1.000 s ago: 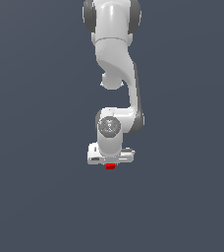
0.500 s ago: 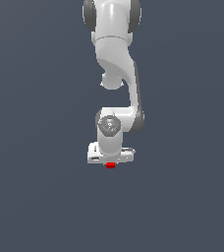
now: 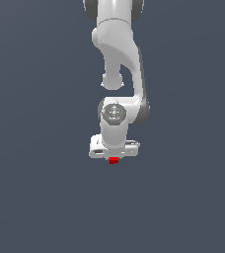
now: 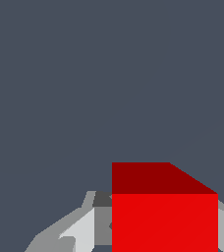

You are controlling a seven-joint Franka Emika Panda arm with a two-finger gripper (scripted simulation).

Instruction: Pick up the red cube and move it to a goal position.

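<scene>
We see our hand clenched on the red cube, which sits between the fingers directly beneath the white arm. Only plain grey-blue background surrounds it, and nothing blocks the cube.
</scene>
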